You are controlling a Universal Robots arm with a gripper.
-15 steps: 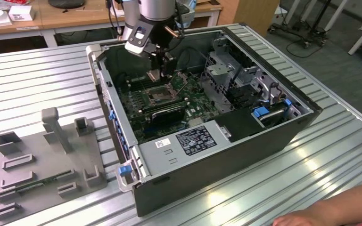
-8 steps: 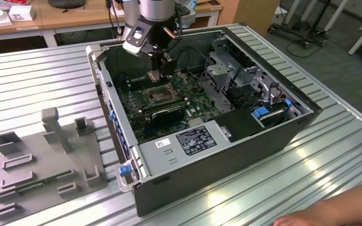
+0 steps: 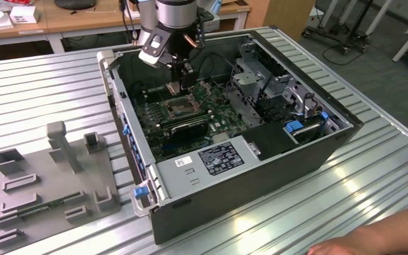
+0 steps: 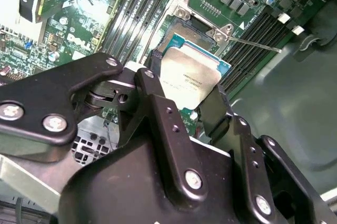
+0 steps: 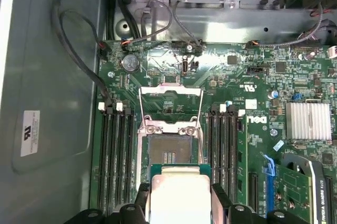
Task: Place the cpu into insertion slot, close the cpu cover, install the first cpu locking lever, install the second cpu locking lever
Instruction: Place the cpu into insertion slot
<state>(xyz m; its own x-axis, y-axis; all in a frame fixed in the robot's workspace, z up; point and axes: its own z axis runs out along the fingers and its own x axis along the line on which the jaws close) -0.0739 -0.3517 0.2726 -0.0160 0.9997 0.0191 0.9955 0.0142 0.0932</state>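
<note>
Standing by the ribbed metal counter (image 3: pixel 41 79), I watch the arm reach down into the open computer case (image 3: pixel 246 180); its jaws are closed on the cpu (image 4: pixel 190 76), gripping it by two opposite edges, with the pale metal face turned towards the wrist cameras. In the first wrist view the cpu (image 5: pixel 179 195) hangs over the near edge of the insertion slot (image 5: pixel 169 153), and the slot's dark centre shows bare; so the chip is not seated, and I judge it to be poised above the slot, though how close I cannot tell.

The cpu cover (image 5: pixel 168 127) stands swung back at the slot's far end, on the green motherboard (image 5: pixel 253 76), between the banks of long memory slots (image 5: pixel 116 155). In the second wrist view a thin metal rod (image 4: pixel 255 44), which I take for one locking lever, sticks out free beside the slot.

By my reckoning the first step is under way and unfinished; closing the cover and fastening both levers are all left to do.

A grey fixture (image 3: pixel 55 180) lies on the counter beside the case; a person's hand (image 3: pixel 374 241) rests at the counter's edge on the exterior view's right, well apart from the work.
</note>
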